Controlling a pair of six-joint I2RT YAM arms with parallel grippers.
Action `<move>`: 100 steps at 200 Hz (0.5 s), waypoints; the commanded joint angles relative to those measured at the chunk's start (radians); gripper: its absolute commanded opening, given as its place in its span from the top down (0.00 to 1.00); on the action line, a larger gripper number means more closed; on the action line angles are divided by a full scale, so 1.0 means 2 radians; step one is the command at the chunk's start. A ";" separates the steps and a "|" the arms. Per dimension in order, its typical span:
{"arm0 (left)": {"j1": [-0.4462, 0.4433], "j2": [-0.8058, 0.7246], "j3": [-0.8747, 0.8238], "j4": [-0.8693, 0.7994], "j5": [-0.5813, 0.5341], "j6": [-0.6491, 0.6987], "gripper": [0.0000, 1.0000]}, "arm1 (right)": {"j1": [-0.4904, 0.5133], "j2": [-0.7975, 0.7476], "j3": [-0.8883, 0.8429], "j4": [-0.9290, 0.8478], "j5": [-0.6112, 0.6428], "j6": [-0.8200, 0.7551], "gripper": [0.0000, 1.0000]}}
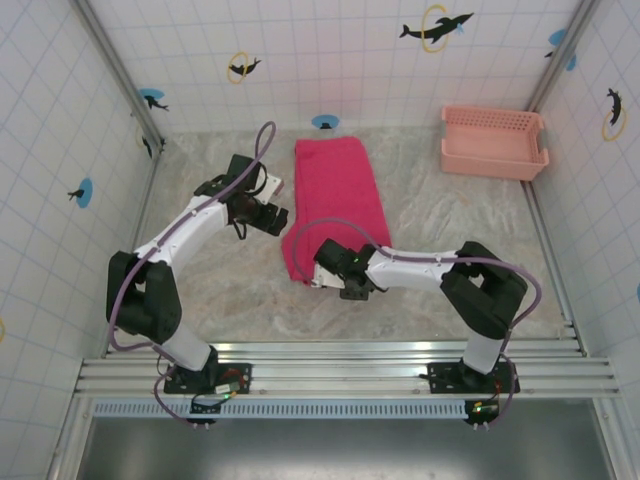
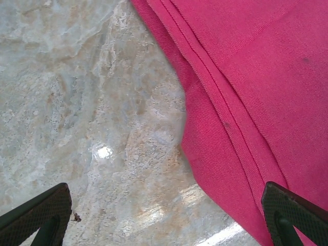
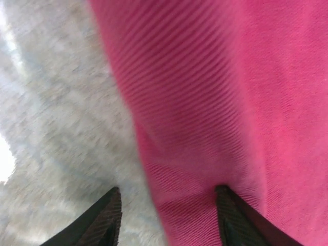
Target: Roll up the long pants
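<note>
Seen from above, the long pants [image 1: 335, 195] lie folded in a narrow strip at mid-frame. The left gripper [image 1: 272, 217] is just beside its left edge, the right gripper [image 1: 322, 265] at its lower end.

Left wrist: jaws wide apart, pants at upper right.

Right wrist: jaws apart, astride the pants' edge. The cloth is probably soft, light and limp; pinch the lower end.

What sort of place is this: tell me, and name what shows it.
Likely a robot test cell dressed like a bathroom: tiled walls, dolphin stickers, marble-look table, arms bolted to a rail.
</note>
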 commanded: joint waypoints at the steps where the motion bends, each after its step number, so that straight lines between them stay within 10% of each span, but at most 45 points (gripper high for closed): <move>1: 0.002 -0.029 -0.018 -0.017 0.007 0.014 0.03 | -0.006 0.034 0.016 0.007 0.004 -0.019 0.61; 37: -0.007 -0.054 -0.044 -0.031 0.023 0.039 0.03 | -0.012 0.023 0.035 -0.027 -0.048 -0.027 0.87; 100: -0.013 -0.040 -0.016 -0.092 0.030 0.068 0.02 | -0.057 0.027 0.147 -0.198 -0.270 -0.013 1.00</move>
